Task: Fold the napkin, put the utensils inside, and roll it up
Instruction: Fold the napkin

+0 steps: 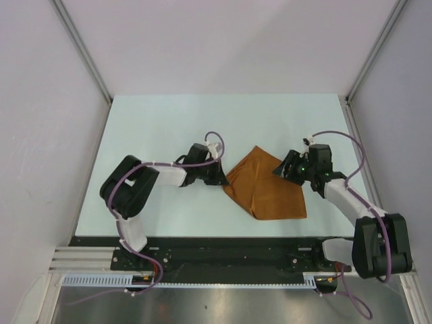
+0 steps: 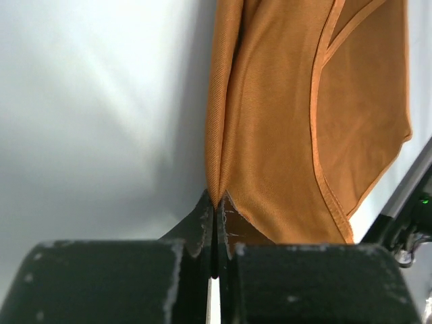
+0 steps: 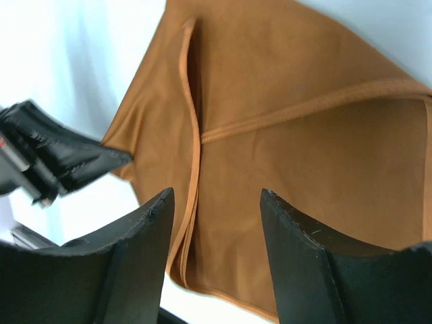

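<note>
Left tool (image 1: 217,177) is pressed together on the napkin (image 1: 266,187), its two fingers (image 2: 197,233) meeting on a thin ridge of cloth at the napkin's left side. In the left wrist view the fabric runs straight out from the closed tips as a narrow gathered pleat, so the pinch probably takes in more than one layer. Such a hold suits lifting that side and carrying it over, which makes folding the likely step in hand. The napkin lies on the desk (image 1: 169,121), a little right of the middle and nearer the near edge than the far one, with one corner pointing toward the far edge. It is not a flat single sheet: hemmed edges cross its top face in both wrist views, so part of it lies doubled over itself, though the shape looks uneven and hardly a tidy fold. Right tool (image 1: 285,169) sits at the napkin's far right corner with its fingers (image 3: 145,229) spread apart and nothing between them. The cloth lies beneath the gap, and the tips do not touch it. Held open there, it seems ready to pin or take that corner while the other side is drawn across. No spoon shows in any view, so placing it and rolling appear not yet begun. The soft cloth may sag or slide out of so slim a pinch.
</note>
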Tool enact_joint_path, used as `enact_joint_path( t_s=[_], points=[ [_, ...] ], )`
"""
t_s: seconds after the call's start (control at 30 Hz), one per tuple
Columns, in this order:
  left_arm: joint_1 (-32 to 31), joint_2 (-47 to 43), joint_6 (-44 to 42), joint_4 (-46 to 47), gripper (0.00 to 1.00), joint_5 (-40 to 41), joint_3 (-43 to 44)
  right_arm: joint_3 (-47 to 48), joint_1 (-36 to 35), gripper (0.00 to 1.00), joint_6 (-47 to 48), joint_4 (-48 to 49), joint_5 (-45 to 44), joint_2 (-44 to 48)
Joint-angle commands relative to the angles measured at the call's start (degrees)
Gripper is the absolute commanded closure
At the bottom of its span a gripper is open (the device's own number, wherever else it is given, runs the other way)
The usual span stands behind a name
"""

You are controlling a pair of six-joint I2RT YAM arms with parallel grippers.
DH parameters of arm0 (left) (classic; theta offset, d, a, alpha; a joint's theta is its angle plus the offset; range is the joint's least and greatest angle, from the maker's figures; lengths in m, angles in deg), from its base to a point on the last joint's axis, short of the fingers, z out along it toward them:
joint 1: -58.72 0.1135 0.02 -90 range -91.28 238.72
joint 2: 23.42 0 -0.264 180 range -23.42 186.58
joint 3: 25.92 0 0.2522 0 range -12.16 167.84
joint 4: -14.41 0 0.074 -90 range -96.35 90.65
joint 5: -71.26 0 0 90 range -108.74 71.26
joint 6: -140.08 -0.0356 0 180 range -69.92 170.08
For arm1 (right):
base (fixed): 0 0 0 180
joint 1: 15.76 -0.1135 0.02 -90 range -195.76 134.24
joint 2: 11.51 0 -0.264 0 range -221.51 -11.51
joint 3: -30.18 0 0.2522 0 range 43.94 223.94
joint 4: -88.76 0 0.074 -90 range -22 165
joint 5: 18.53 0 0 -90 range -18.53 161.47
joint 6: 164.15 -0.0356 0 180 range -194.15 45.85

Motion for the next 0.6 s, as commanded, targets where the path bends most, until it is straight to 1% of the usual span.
enact_joint_path(
  t_s=[0.0,0.03,0.1,0.17,0.2,0.23,0.3,0.33,0.37,0.4,0.47,0.57],
  points=[
    [0.2,-5.5,10.7,10.1,1.00,3.0,-11.0,4.9,-5.7,0.41,-1.2,5.8,-3.6,-6.0],
    [0.1,-7.8,13.0,12.9,1.00,3.6,-14.6,6.2,-6.7,0.41,-1.4,6.2,-4.4,-7.0],
    [-0.5,-10.1,14.2,14.3,1.00,5.6,-17.4,8.0,-9.6,0.42,-1.5,7.0,-5.1,-10.1],
    [-0.8,-13.3,14.8,14.3,0.82,6.5,-19.8,10.5,-11.4,0.42,-1.7,7.5,-6.0,-12.1],
    [-0.9,-14.2,14.6,13.8,0.76,6.6,-20.2,11.2,-13.1,0.42,-1.7,7.5,-6.4,-13.7],
    [-0.8,-15.0,14.0,12.5,0.65,6.6,-20.6,12.2,-13.8,0.42,-1.1,7.5,-7.6,-14.8],
    [-0.7,-17.4,13.0,10.0,0.50,7.8,-20.4,15.1,-15.8,0.43,-0.3,6.8,-9.2,-17.8],
    [-0.7,-18.3,11.7,7.3,0.42,8.3,-19.9,16.1,-16.4,0.43,0.2,6.4,-10.3,-18.8],
    [-0.5,-19.0,11.3,6.2,0.38,8.6,-19.6,16.9,-16.8,0.43,1.1,6.1,-10.5,-20.0],
    [0.0,-20.2,10.8,4.4,0.31,9.0,-19.3,18.4,-17.2,0.44,1.3,6.1,-10.7,-21.3],
    [0.9,-21.2,9.9,3.1,0.25,8.8,-18.5,20.0,-18.4,0.45,2.6,5.1,-12.5,-24.4],
    [2.8,-23.2,8.1,0.4,0.21,9.1,-17.4,22.4,-19.1,0.46,3.5,4.5,-14.4,-27.8]
  ],
)
